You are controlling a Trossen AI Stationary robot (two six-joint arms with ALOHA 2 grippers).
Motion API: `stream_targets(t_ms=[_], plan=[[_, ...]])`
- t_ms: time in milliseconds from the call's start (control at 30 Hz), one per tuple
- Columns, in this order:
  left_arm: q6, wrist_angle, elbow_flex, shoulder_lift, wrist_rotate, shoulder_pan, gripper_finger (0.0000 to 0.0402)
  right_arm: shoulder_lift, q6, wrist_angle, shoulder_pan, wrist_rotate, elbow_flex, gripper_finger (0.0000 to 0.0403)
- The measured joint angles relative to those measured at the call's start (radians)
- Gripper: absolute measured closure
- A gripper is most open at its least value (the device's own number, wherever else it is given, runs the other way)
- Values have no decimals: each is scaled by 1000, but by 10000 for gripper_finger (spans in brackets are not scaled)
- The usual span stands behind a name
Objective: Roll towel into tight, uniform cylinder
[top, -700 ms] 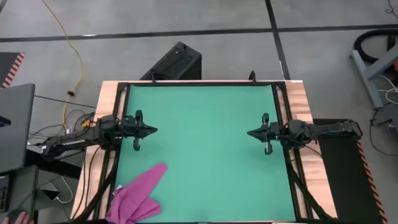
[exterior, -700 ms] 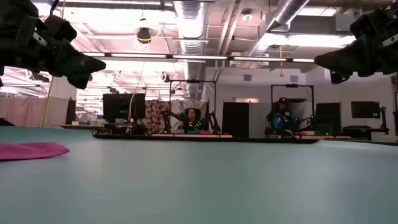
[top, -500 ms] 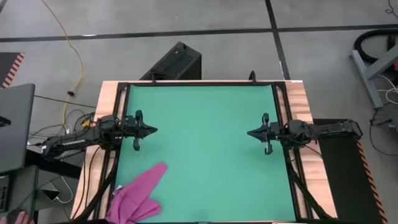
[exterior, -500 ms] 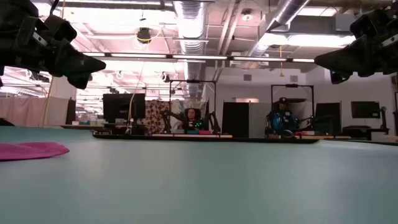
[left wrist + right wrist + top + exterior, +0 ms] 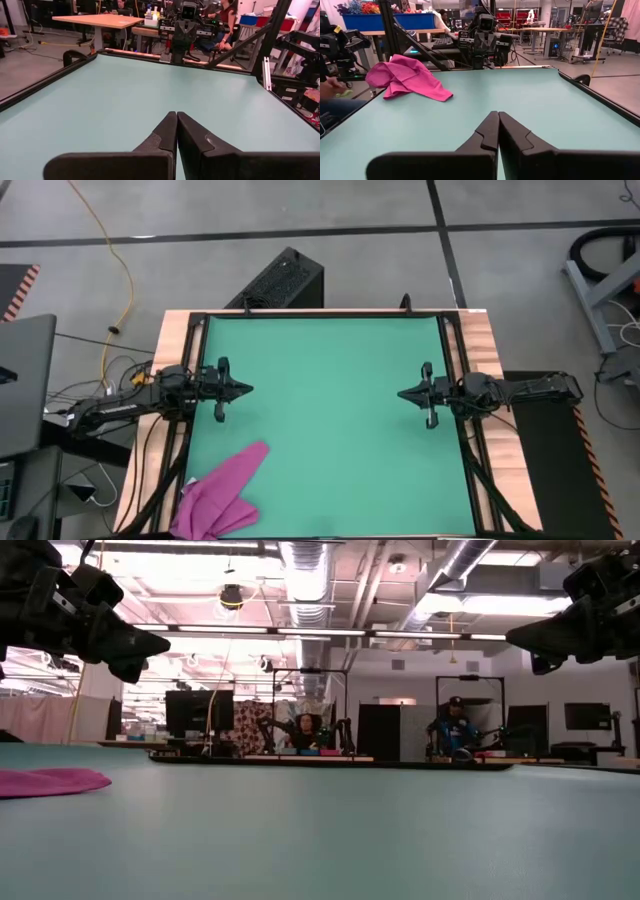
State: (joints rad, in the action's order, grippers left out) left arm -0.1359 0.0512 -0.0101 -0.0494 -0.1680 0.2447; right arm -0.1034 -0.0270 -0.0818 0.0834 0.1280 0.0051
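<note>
Nothing on the worktop (image 5: 480,340) is seen to have moved since the earlier frames: both arms and the cloth are found in the same places. Only at the lower left corner of the high view, beyond the worktop, is a small pale shape gone that was visible before, and a seated person in the room behind is shifted slightly in the low view.

Item, towel (image 5: 222,492): magenta-pink cloth, unrolled, lying crumpled and loosely folded on the green mat (image 5: 330,420) at about 7 o'clock, close to the mat's near left corner; one pointed flap is directed toward the mat's centre. It is touched by neither arm. It is also seen in the right wrist view (image 5: 406,77) and, as a low flat mound, in the low view (image 5: 52,781).

Item, left pincer (image 5: 243,390): held at 9 o'clock above the mat's left edge, pointing inward, fingers pressed together, nothing grasped (image 5: 177,131).

Item, right pincer (image 5: 403,393): held at 3 o'clock above the mat's right edge, pointing inward, fingers clenched together, nothing grasped (image 5: 498,131).

Both pincers are kept well apart from the towel.
</note>
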Motion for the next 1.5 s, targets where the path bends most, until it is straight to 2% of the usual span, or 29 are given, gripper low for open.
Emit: stream_targets(t_ms=[633, 833, 1000, 1133, 1400, 1500], plan=[[0, 0, 0, 0, 1, 0, 401, 0, 0, 0, 0, 1, 0, 370], [-37, 4, 0, 0, 52, 0, 401, 0, 0, 0, 0, 2, 0, 370], [-45, 23, 0, 0, 153, 0, 401, 0, 2, 0, 0, 9, 0, 370], [-51, -12, 0, 0, 165, 0, 401, 0, 8, 0, -1, 11, 0, 370], [-113, -10, 0, 0, 148, 0, 401, 0, -172, -1, 1, 8, 0, 370], [-89, -29, 0, -1, 161, 0, 402, 0, -226, -14, 1, 8, 0, 370]])
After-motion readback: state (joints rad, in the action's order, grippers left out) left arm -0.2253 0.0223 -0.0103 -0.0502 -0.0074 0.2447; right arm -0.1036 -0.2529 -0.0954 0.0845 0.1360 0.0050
